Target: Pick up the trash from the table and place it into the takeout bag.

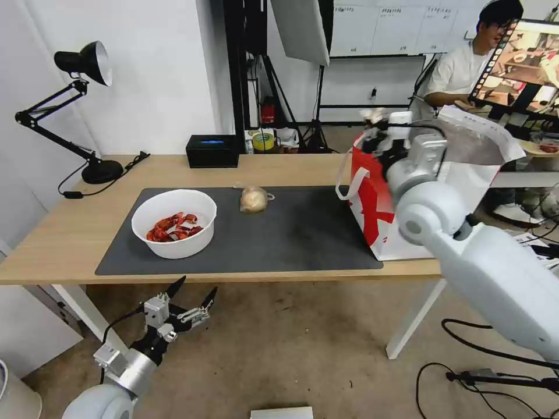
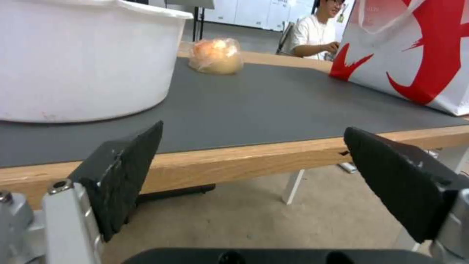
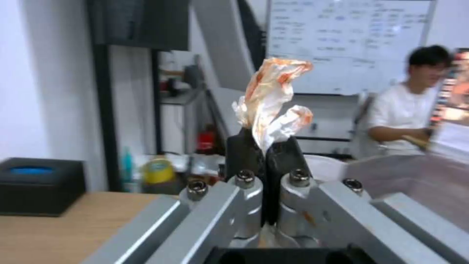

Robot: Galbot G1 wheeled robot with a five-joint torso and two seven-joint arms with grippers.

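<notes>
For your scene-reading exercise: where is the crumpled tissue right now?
The crumpled tissue is pinched in the right gripper, raised at the rim of the takeout bag on the table's right end.

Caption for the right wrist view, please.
Right tool shut on a stained crumpled tissue, raised beside the takeout bag.

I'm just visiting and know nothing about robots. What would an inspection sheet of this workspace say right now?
Surface: light-wood table bearing a dark grey mat.
Job's things: white bowl of red shells and small clear bag with a beige lump lie on the mat; takeout bag stands at the mat's right end.
Clutter: black box and desk lamp at the table's back.
Grippers: right gripper shut on stained tissue, raised at the bag's mouth; left gripper open, below the table's front edge.
Cables: lamp cord on the table; black cables on the floor.
Surroundings: whiteboard, seated person behind.
</notes>
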